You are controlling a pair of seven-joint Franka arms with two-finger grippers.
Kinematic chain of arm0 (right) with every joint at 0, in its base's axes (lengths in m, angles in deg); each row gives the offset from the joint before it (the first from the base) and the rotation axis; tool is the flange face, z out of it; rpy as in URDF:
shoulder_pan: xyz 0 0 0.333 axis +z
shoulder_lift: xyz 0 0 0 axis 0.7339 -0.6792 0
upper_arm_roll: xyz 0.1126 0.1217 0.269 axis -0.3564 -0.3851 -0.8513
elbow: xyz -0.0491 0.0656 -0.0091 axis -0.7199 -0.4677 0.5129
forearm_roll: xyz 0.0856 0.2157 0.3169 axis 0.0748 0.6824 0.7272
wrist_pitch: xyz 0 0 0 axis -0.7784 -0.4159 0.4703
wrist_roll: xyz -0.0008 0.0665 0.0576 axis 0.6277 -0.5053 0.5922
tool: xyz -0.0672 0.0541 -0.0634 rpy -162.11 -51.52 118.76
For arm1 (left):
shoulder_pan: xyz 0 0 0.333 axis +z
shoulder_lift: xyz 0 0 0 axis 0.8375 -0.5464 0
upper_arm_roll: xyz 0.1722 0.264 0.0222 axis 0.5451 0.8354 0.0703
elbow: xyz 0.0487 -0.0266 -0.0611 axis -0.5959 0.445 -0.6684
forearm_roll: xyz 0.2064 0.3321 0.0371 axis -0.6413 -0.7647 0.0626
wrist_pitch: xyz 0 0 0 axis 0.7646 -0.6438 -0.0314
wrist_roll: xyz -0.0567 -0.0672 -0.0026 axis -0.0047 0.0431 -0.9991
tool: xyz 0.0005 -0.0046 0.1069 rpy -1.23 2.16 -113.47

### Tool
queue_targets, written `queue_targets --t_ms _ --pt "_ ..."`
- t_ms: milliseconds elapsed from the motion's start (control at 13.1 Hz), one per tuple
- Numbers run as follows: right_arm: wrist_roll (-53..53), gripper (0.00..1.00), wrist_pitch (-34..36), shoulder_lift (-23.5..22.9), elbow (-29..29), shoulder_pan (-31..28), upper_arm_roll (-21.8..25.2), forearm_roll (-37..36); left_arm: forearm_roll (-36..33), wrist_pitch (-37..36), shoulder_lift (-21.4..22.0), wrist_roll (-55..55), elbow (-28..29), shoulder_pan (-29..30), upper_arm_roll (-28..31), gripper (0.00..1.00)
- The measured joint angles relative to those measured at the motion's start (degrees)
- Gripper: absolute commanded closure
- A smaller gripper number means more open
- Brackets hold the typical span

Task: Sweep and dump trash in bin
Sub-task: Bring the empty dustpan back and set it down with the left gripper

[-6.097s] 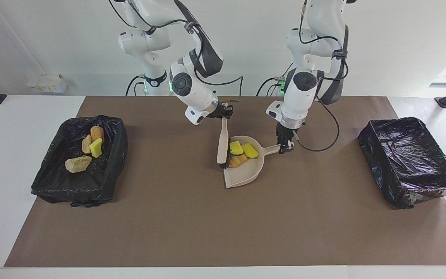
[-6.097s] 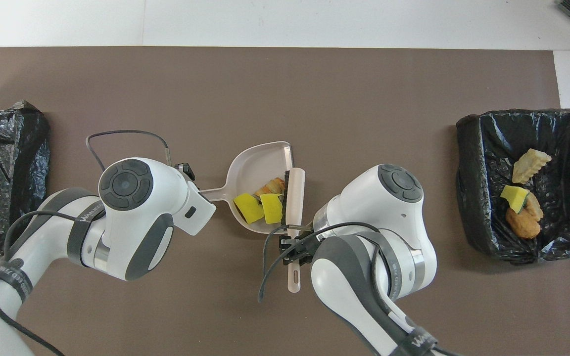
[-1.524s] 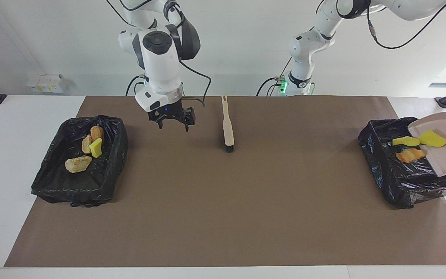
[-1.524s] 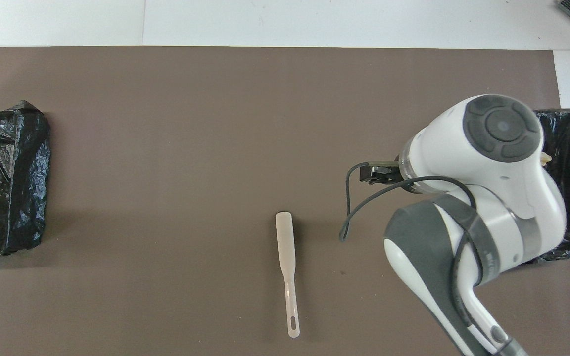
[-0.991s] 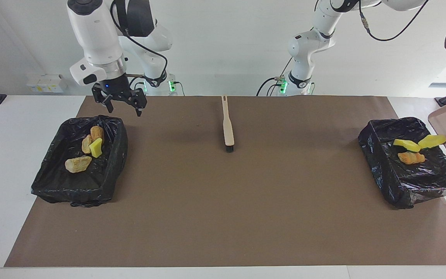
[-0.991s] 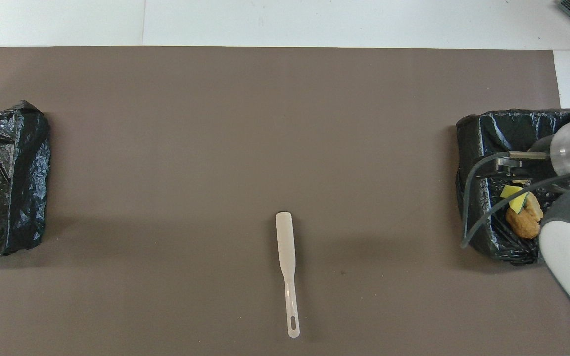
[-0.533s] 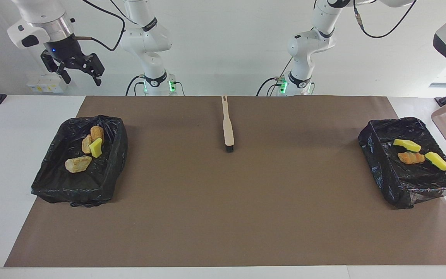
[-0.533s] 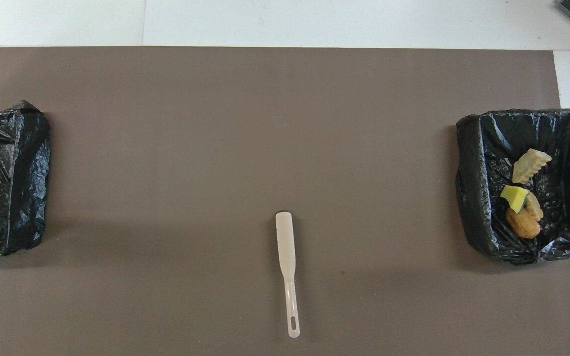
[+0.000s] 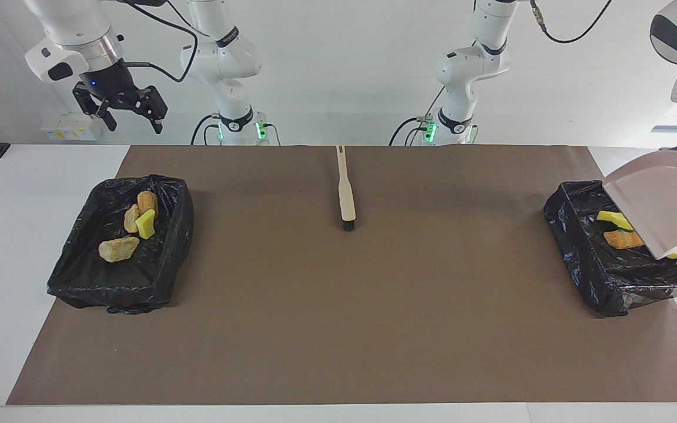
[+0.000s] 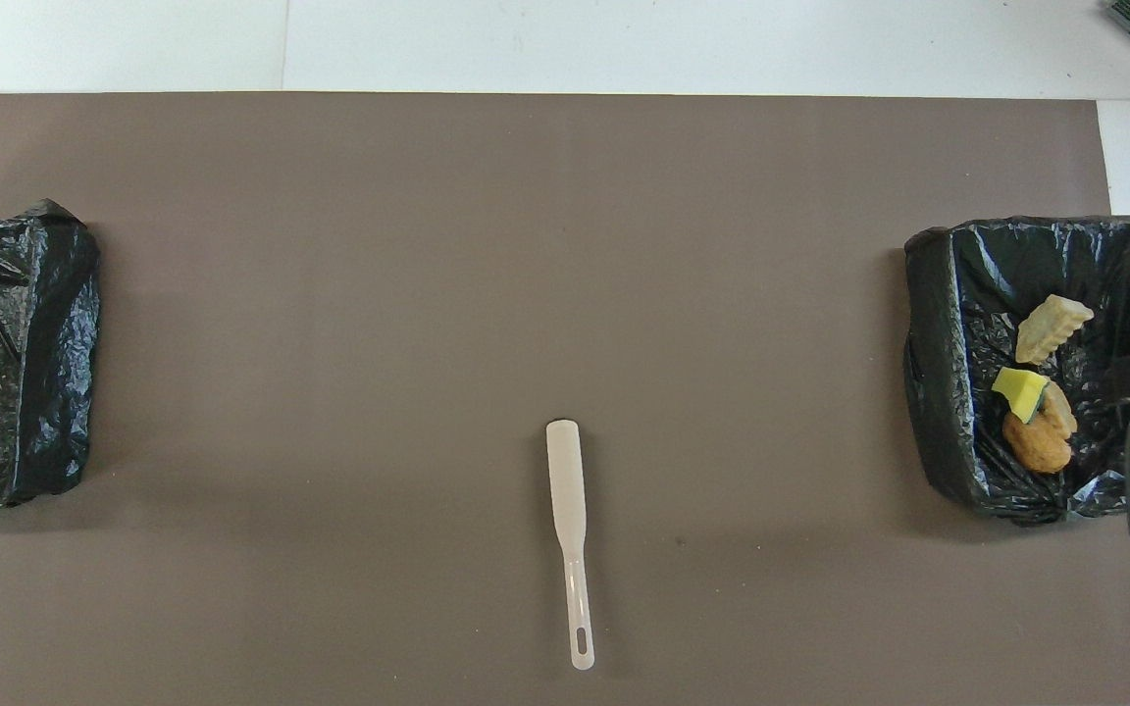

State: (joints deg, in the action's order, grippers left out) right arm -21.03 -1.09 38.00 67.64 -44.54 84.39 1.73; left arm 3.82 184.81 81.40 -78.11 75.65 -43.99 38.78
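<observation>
— Start nearest the robots. What has changed?

— The right gripper hangs high at the right arm's end of the table, fingers spread wide and holding nothing. Half a second ago it was a touch farther out toward that end. The brush lies flat on the brown mat, handle toward the robots, exactly where it was.

— And the left gripper?

— Closed on the dustpan, though I cannot tell how far apart its fingers stand. The dustpan has swung back in. It was out past the bin at the left arm's end and now hangs tilted over it.

— Where is the trash?

— All in the bins. Here an orange lump and a yellow wedge lie in the open, and the second wedge only peeks out under the dustpan's lip, where before it showed whole. The bin at the right arm's end holds the same four bits, unmoved.
</observation>
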Motion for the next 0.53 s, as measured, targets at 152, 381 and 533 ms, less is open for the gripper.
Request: queue_targets --t_ms 152,381,533 --pt "0.00 0.00 -1.49 0.00 0.12 0.01 0.01 0.00 7.90 -1.59 0.39 0.27 1.38 -0.83 -0.18 1.00" --pt "0.00 0.00 -1.82 0.00 0.22 0.01 0.01 0.00 15.76 -2.00 1.30 4.94 5.22 -2.10 -0.24 1.00" --pt "0.00 0.00 -1.82 0.00 0.28 0.01 0.01 0.00 19.81 -2.00 1.38 12.31 7.66 -3.63 -0.37 1.00"
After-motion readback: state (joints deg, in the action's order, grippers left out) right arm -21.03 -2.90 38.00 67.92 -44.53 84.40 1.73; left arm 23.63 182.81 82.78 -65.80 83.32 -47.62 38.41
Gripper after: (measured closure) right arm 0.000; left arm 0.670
